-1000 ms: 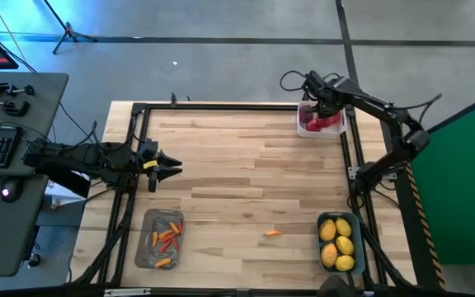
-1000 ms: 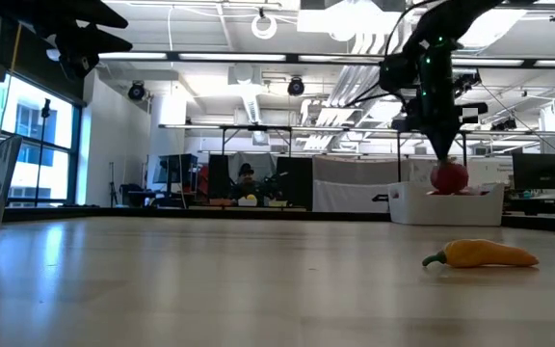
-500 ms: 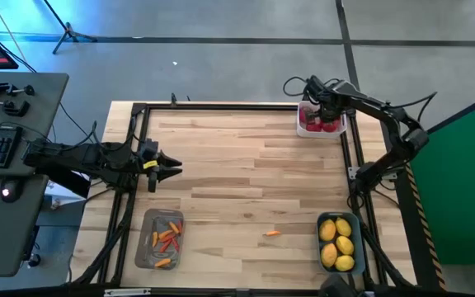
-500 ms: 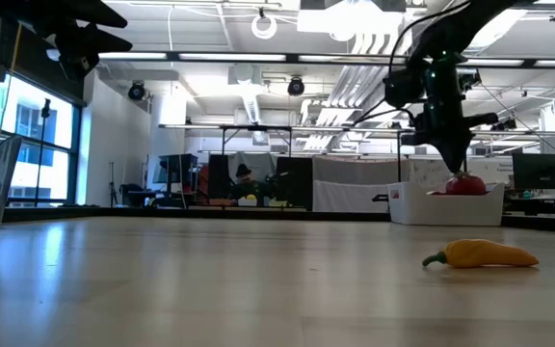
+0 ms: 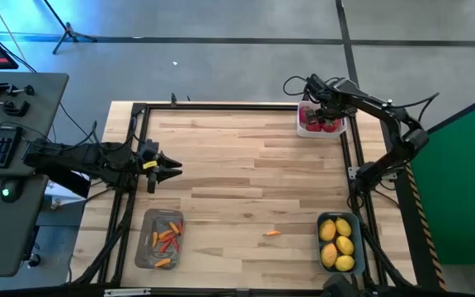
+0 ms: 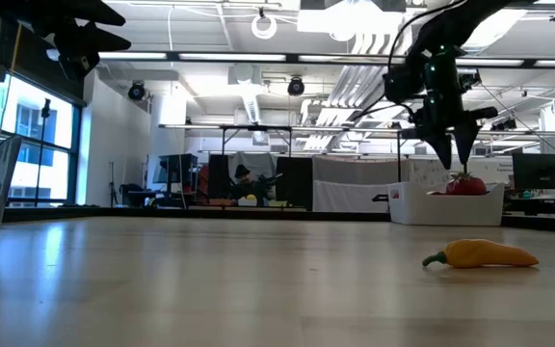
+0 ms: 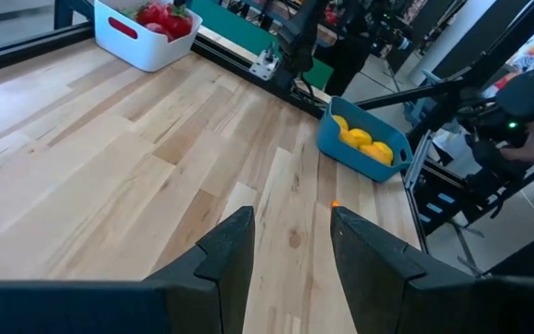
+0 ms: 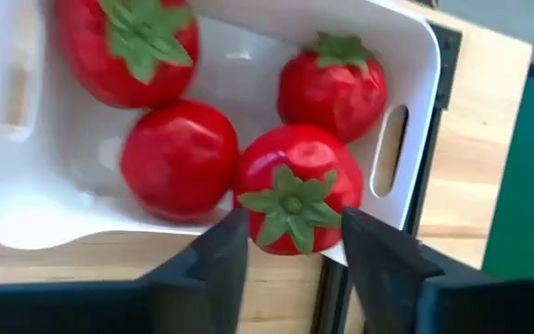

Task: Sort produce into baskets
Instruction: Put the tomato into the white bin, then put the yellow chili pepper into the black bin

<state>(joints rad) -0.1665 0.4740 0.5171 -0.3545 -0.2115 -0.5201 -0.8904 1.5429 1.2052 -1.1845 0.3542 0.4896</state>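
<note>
Hovering over the white basket at the table's far right corner, the right claw is standing with its fingers parted and nothing between them. Directly below the gap a red fruit with its green top facing up is resting inside the basket against three others; judged to be the release point of a drop, since the fruit is sitting free of both fingers. In the low view the claw tips are pointing down just above that fruit, apart from it.

The left claw is waiting over the table's left edge, fingers partly open and empty.

Sorting appears grouped by kind: lemons are lying in the blue-teal basket at the near right, peppers in the grey tray at the near left. One orange pepper is lying loose on the table between those two containers, well apart from both claws, and is likely the remaining item.
</note>
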